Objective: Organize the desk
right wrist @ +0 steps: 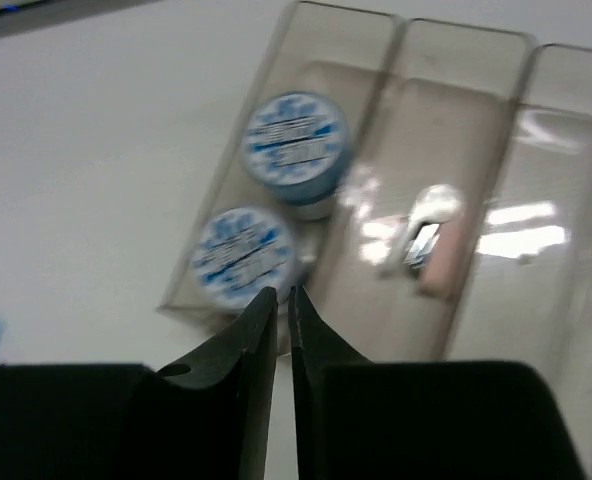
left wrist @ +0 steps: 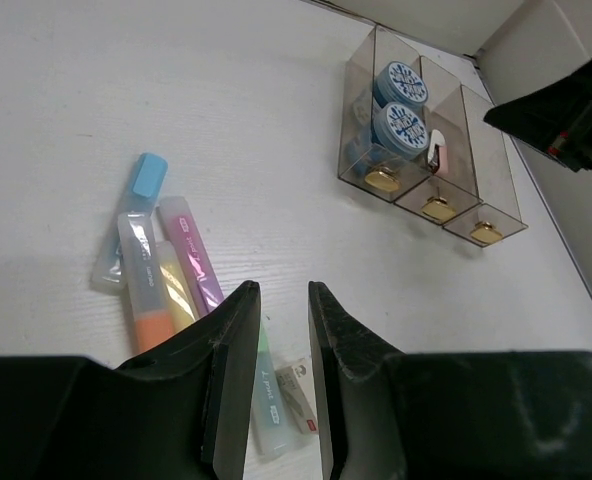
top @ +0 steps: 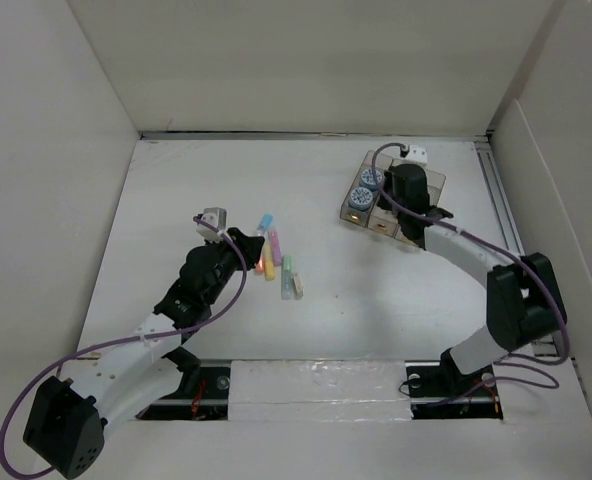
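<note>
While both arms hover with nothing held, the white worktop (top: 376, 300) lies below the left fingers (left wrist: 231, 370), narrowly parted, and the right fingers (right wrist: 261, 350), nearly closed.

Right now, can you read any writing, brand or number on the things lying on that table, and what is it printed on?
Nothing can be read for certain.
Two round blue-and-white lids in the clear bin: printed pattern with text, too small and blurred.
Pink highlighter: dark print along the barrel, too small.
Green highlighter: small print, unreadable.
Small white eraser: red and dark marks, unreadable.
</note>
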`<state>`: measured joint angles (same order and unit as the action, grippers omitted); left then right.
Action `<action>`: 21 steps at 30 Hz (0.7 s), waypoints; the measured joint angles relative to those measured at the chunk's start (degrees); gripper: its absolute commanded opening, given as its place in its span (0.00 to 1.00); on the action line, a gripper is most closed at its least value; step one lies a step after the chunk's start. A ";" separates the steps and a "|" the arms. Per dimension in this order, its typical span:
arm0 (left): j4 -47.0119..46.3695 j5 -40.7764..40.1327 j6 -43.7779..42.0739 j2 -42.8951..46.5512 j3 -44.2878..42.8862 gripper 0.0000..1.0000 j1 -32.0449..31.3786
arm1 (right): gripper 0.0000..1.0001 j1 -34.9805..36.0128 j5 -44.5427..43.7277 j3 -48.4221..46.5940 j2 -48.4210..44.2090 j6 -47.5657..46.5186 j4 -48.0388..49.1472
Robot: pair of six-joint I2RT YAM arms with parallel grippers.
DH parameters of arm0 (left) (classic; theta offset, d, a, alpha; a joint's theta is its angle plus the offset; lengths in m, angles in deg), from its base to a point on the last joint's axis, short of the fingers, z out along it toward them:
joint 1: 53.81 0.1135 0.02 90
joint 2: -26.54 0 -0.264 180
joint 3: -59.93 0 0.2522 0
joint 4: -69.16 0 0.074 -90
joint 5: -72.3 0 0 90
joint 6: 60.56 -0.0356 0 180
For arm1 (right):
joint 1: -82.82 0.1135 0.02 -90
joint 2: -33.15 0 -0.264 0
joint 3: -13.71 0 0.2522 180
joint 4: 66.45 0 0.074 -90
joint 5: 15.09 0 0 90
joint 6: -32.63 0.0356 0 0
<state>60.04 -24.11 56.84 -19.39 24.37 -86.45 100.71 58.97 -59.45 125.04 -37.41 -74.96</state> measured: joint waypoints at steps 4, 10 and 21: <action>-0.02 -0.02 0.00 0.00 0.00 0.22 0.00 | 0.16 11.76 1.14 4.31 -9.31 -0.39 2.25; -0.02 -0.04 0.02 0.13 0.00 0.23 0.00 | 0.66 32.74 1.05 9.42 -11.23 -0.39 2.47; -0.04 -0.09 0.00 0.04 0.00 0.23 0.00 | 0.59 40.46 4.13 12.11 1.75 2.03 -0.55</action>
<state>60.00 -24.20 56.84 -19.34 24.37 -86.45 141.17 63.10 -47.34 126.79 -35.37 -75.50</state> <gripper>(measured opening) 0.225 0.597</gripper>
